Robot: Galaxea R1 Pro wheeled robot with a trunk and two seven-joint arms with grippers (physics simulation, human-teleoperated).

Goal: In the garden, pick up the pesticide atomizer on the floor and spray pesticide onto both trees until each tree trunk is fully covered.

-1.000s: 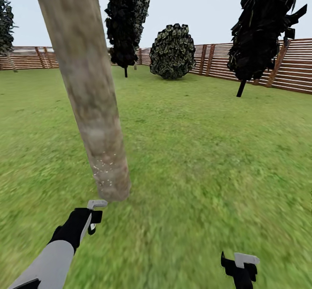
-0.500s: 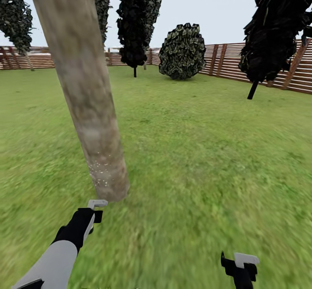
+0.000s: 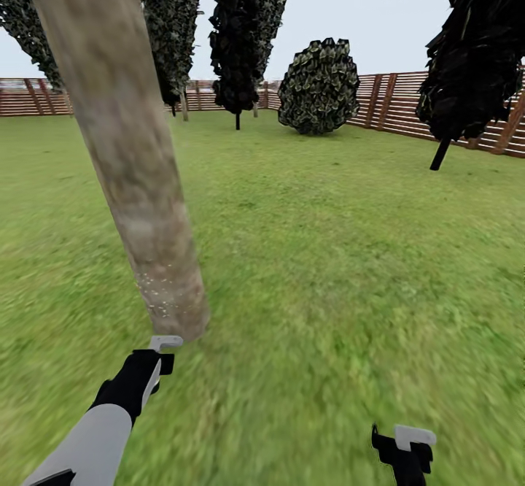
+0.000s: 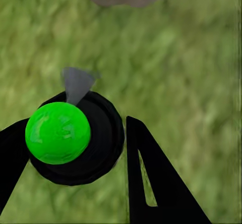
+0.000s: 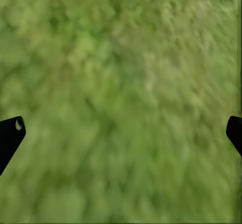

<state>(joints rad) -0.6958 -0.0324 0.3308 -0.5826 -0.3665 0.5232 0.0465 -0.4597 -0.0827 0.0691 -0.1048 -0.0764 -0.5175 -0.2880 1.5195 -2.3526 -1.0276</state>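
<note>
The left tool [image 4: 75,148] held the pesticide atomizer [image 4: 70,135] just near the speckled tree trunk [image 3: 138,201]; the right tool [image 5: 121,133] hung wide over grass [image 3: 350,267].

No readable text, labels, brands, numbers or signs appear anywhere.

Mottled grey-tan tree trunk [image 3: 124,150], green grass [image 3: 335,267], green-capped black atomizer [image 4: 75,135].

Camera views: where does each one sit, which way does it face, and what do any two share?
Head view: high, forward-down over lawn, tree trunk, both arms.
Left wrist view: downward at grass past left gripper clamping the atomizer.
Right wrist view: downward at grass; right gripper fingertips wide apart.
Shared: trunk base shows in head and left wrist views.
</note>
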